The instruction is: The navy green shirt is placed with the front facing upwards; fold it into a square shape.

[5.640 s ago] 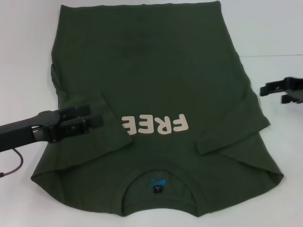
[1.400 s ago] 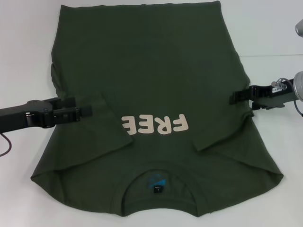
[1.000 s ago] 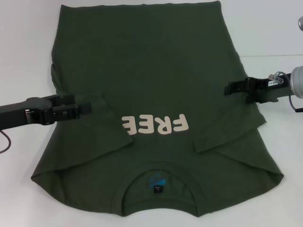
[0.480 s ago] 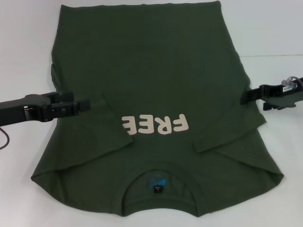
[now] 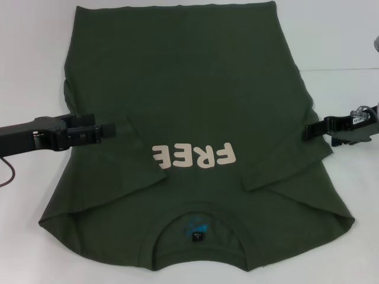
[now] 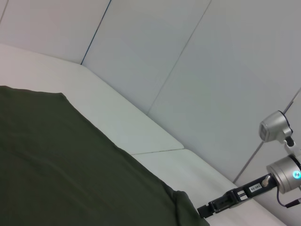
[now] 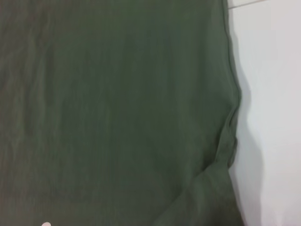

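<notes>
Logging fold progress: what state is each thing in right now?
navy green shirt: flat on the table, front up, both sleeves folded inward, body unfolded.
left gripper: well above the shirt's left edge.
right gripper: at the shirt's right edge.

The whole navy green shirt (image 5: 189, 136) is seen from above by the head camera. A low, far-reaching view across it is given from the left wrist; a close downward one from the right

shirt: the navy green shirt (image 7: 117, 108) fills most of the view
edge: wavy, a bit bunched
table: the white table (image 7: 273, 117) lies beside it
</notes>
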`<state>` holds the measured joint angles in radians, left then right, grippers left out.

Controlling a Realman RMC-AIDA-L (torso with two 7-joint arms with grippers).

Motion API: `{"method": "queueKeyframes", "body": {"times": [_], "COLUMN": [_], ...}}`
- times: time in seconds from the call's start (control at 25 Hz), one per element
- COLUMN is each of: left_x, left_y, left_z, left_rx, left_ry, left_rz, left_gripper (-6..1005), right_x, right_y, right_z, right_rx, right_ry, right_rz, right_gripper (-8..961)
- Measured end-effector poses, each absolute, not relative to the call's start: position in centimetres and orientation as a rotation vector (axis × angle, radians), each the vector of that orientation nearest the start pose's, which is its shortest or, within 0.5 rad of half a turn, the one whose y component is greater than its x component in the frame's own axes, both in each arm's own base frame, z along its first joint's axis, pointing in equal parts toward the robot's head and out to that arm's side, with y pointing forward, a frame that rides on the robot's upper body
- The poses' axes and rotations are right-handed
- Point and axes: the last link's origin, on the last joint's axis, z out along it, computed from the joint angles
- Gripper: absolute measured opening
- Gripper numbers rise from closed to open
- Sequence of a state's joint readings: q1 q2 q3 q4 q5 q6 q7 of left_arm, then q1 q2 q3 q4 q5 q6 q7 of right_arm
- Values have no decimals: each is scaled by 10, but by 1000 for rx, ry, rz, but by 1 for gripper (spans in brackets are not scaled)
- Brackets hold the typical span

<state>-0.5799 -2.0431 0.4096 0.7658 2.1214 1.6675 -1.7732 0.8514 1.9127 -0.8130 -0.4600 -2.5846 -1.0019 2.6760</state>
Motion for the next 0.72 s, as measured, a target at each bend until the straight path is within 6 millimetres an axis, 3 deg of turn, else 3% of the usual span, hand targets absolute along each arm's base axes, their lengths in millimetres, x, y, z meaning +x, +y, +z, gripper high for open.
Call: {"method": "queueKeyframes", "body": {"times": [0.72], "left_x": [-264], "left_y": [348], "left_z": [59], "left_rx": [-2525], "left_ry": [-1039], "left_rz": [-823], "left_gripper": [937], "right_x": [287], "right_y": [436], "right_z": [21], "right_rx": [-1936], "right_ry": [1674], "right_rz": [31], "right_gripper": [854]}}
